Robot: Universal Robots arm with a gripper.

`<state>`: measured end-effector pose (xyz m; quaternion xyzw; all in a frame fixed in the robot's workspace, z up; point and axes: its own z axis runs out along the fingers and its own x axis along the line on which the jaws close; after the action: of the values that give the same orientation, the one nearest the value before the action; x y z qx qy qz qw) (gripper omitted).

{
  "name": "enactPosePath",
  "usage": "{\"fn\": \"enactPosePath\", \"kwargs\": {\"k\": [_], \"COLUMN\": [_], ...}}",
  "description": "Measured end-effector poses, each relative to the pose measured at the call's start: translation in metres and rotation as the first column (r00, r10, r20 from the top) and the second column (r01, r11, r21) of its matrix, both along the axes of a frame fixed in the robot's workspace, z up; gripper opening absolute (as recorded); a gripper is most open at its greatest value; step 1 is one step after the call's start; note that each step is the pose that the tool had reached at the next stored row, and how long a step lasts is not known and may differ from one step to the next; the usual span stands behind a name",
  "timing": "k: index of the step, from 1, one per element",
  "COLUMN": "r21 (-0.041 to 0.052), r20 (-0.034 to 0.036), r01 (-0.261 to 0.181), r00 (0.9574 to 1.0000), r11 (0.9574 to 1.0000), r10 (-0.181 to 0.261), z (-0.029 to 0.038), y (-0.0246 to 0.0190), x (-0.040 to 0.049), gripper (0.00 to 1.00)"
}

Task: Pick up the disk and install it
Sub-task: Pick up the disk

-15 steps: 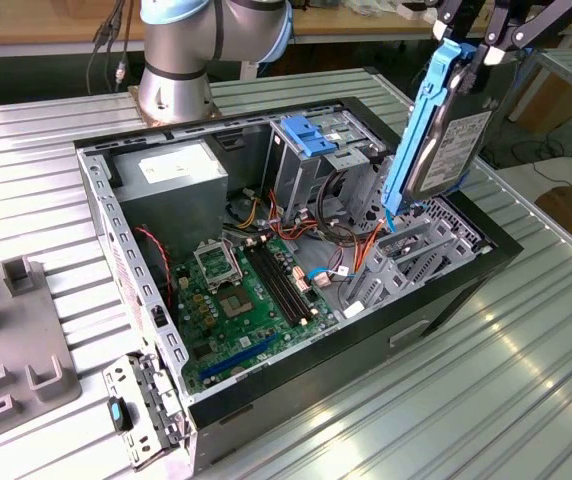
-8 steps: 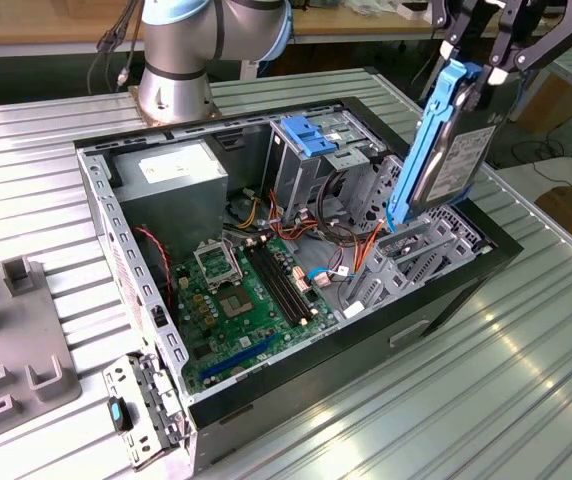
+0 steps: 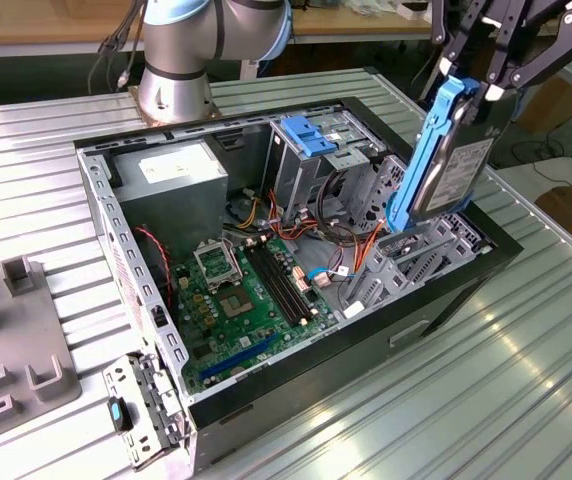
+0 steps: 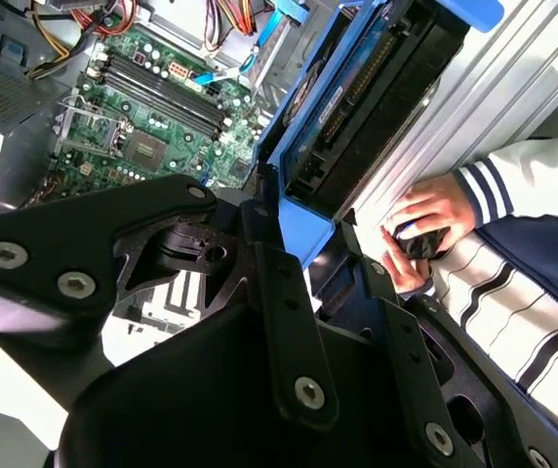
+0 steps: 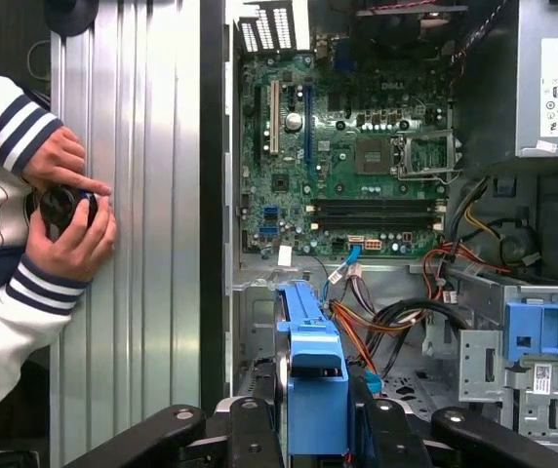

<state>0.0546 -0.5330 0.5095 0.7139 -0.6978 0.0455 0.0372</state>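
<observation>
The disk (image 3: 444, 165), a grey drive in a bright blue carrier, hangs upright on edge above the drive bay (image 3: 418, 262) at the end of the open computer case (image 3: 366, 338) on the exterior view's right. My gripper (image 3: 472, 84) is shut on the disk's upper end, and its lower end is just above the bay's metal frame. In both wrist views the black fingers clamp either side of the blue carrier: the disk (image 4: 357, 107) runs away from the gripper (image 4: 308, 234), and the disk (image 5: 313, 375) sits within the gripper (image 5: 315, 429) over the bay.
Inside the case lie a green motherboard (image 3: 246, 290), a power supply (image 3: 171, 170), loose cables (image 5: 396, 317) and a drive cage with another blue bracket (image 3: 306, 135). A person's hands (image 5: 64, 214) hold a dark object beside the case. A grey fixture (image 3: 16, 345) stands at the exterior view's left.
</observation>
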Motion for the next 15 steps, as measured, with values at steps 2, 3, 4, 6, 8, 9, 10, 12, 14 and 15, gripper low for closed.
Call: {"fn": "enactPosePath", "kwargs": {"k": [2,3,4,6,8,9,10,12,14,15], "r21": [-0.0007,-0.0006,-0.0006,-0.0007,-0.0007,-0.0007,-0.0008,-0.0006,-0.0007,-0.0006], "r20": [0.0,0.0,0.0,0.0,0.0,0.0,0.0,0.0,0.0,0.0], "r01": [0.003,0.006,0.009,0.017,0.017,0.017,0.017,0.018,0.018,0.018], "r00": [1.0,1.0,1.0,0.9999,0.9999,0.9999,0.9999,0.9998,0.9998,0.9998], "r11": [1.0,1.0,1.0,0.9999,0.9999,0.9999,0.9999,0.9998,0.9998,0.9998], "r10": [-0.003,-0.006,-0.009,-0.017,-0.017,-0.017,-0.017,-0.018,-0.018,-0.018], "z": [-0.0056,-0.0091,-0.0129,-0.0203,-0.0207,-0.0216,-0.0257,-0.0348,-0.0378,-0.0389], "y": [0.0,-0.0001,-0.0002,-0.0004,-0.0004,-0.0004,-0.0004,-0.0005,-0.0006,-0.0007], "x": [0.0038,0.0064,0.008,0.0098,0.0099,0.0099,0.0099,0.0099,0.0102,0.0109], "gripper": [0.36,0.36,0.36,0.36,0.36,0.36,0.36,0.36,0.36,0.36]}}
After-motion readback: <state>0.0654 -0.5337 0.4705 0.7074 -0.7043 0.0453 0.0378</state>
